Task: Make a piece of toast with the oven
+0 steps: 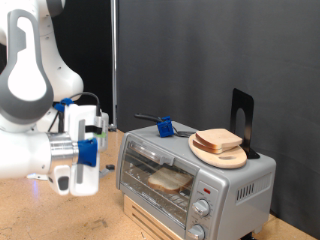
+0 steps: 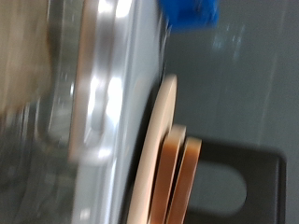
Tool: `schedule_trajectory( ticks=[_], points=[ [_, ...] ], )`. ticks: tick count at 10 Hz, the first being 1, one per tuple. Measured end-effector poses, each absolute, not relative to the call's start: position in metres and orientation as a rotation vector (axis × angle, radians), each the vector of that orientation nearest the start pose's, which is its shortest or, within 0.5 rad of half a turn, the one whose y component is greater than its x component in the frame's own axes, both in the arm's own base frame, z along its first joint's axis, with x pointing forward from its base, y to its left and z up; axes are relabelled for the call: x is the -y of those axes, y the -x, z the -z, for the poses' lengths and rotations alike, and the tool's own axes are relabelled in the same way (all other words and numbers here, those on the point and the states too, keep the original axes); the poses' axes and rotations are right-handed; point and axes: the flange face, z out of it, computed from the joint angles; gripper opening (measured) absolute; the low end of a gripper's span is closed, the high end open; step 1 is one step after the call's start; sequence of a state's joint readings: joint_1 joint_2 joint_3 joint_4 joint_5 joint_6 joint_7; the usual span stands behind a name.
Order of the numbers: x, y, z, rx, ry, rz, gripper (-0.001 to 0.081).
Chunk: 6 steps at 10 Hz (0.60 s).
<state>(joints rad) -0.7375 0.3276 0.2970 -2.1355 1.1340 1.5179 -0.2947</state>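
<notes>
The silver toaster oven (image 1: 190, 185) stands at the exterior view's centre right. Its glass door looks closed, and one pale slice of toast (image 1: 170, 179) lies on the rack behind the glass. My gripper (image 1: 93, 150), white with blue parts, hovers off the oven's left side, apart from it and empty as far as shows. In the wrist view the oven's shiny top (image 2: 112, 84) shows blurred, and no fingers are in view.
A round wooden plate (image 1: 232, 158) with piled bread slices (image 1: 218, 140) sits on the oven's top; both show in the wrist view, plate (image 2: 154, 159) and slices (image 2: 182, 177). A blue object (image 1: 163, 127) and a black stand (image 1: 243, 118) are there too. Two knobs (image 1: 204, 208) face front.
</notes>
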Motion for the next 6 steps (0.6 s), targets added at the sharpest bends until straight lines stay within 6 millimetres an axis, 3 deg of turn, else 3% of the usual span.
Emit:
schedule_trajectory(
  ticks=[5,6],
  points=[
    [0.111,-0.555,-0.247,-0.680,1.626,-0.385,0.0680],
    [0.111,-0.554,-0.247,-0.678,1.624,-0.385,0.0680]
  ],
)
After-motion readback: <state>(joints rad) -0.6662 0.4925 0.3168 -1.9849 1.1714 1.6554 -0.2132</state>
